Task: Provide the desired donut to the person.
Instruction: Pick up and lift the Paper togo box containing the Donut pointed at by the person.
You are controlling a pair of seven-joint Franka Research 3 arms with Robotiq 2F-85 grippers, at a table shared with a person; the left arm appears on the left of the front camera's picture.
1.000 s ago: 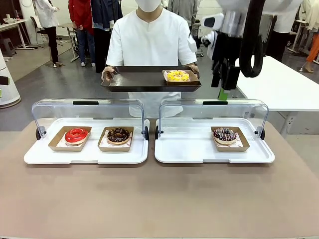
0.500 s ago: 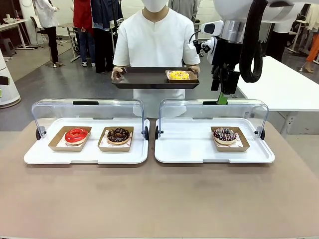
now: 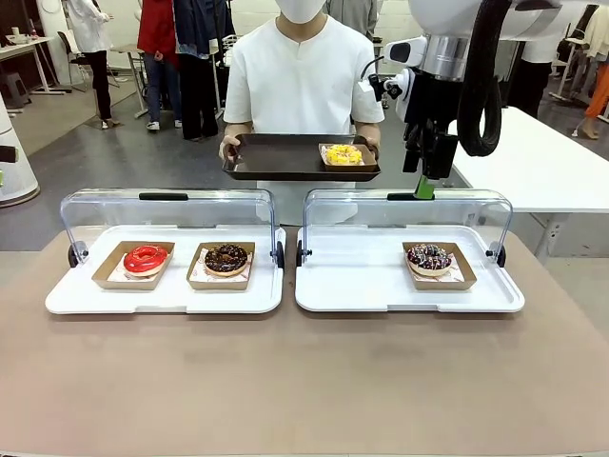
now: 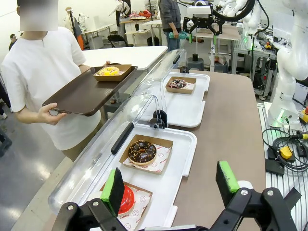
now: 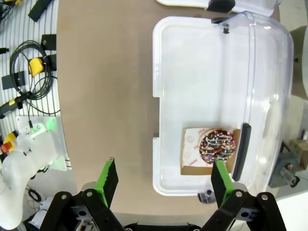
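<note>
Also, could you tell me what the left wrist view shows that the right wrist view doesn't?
Left wrist view adds the person holding the brown tray with the yellow donut, plus the red donut and chocolate donut beyond the open left pincer. Right wrist view adds the open right pincer looking straight down. Both share the sprinkled donut in its white case.
</note>
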